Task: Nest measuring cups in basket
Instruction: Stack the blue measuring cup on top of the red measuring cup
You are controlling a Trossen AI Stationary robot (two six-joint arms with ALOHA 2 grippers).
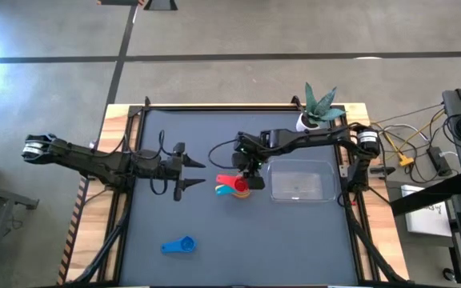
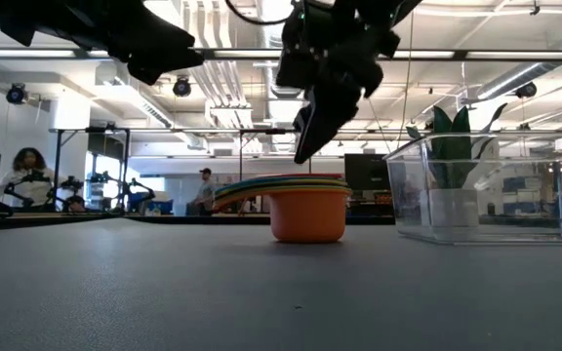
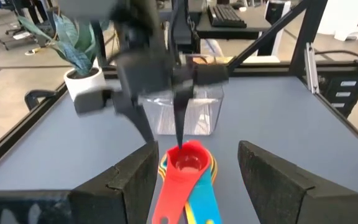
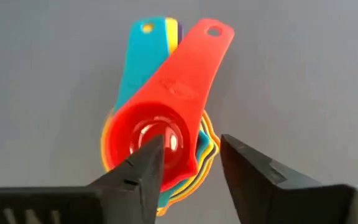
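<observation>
Directly under the right gripper (image 4: 191, 163), near the middle of the table (image 1: 294, 240), sits the stack of nested measuring cups, and the red cup (image 4: 160, 127) lies on top of it. The gripper's fingers stand a narrow way apart and hold nothing; one fingertip overlaps the red bowl's rim in the right wrist view, and the low view shows the gripper just clear above the stack. The red cup's long axis runs from its bowl, below the fingers, out along the handle away from the wrist, with the teal handle (image 4: 137, 59) fanned beside it. At table height the orange cup (image 2: 308, 215) forms the stack's base.

Just beside the stack, on the right arm's side, stands the clear basket (image 1: 298, 179), with nothing visible in it. My judgement is that the stack has yet to go in, and the right arm is plainly the nearer one for that.

Farther off, the left gripper (image 1: 190, 174) hangs open and empty, pointing at the stack from the other side. Well apart from both, toward the front edge, lies the one blue cup (image 1: 178, 246), nearer the left arm.

Counted: one stack, one loose cup, one basket. How many cups are in the stack I cannot tell; red, teal, yellow, purple and orange show.
</observation>
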